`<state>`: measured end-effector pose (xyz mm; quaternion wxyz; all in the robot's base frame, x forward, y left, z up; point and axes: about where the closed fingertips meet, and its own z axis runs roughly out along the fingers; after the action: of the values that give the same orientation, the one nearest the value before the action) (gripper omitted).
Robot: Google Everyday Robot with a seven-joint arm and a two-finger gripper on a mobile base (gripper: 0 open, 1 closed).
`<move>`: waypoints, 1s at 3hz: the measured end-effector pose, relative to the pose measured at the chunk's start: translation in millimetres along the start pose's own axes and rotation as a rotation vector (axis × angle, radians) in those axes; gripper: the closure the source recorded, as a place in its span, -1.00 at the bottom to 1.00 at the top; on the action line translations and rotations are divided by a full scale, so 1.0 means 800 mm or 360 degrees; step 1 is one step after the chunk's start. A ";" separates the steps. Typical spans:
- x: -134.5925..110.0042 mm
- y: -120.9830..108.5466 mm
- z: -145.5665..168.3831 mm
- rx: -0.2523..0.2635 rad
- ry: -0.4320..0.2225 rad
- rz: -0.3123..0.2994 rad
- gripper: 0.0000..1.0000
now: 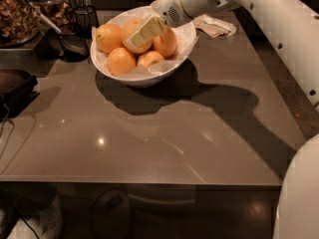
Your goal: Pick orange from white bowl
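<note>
The white bowl stands at the back of the grey table, lined with white paper. Several oranges lie in it. The orange at the middle back looks the biggest, and it is partly covered. My gripper reaches in from the upper right on a white arm. It lies across the front of this orange, high at the top of the bowl and touching or almost touching the peel. Other oranges lie at the left, front left, front and right.
A small dark glass cup stands left of the bowl, with a dark scoop and a jar of nuts further left. A crumpled napkin lies to the right. A black object sits at the left table edge.
</note>
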<state>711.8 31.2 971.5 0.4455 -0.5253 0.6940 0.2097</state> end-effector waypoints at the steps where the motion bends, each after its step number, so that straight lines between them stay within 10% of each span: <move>1: 0.002 0.000 0.003 -0.0006 -0.0002 0.0005 -0.66; 3: 0.014 0.011 0.027 -0.0093 0.0016 0.0016 -0.56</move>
<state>711.8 44.9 949.5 0.4253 -0.5357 0.6924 0.2294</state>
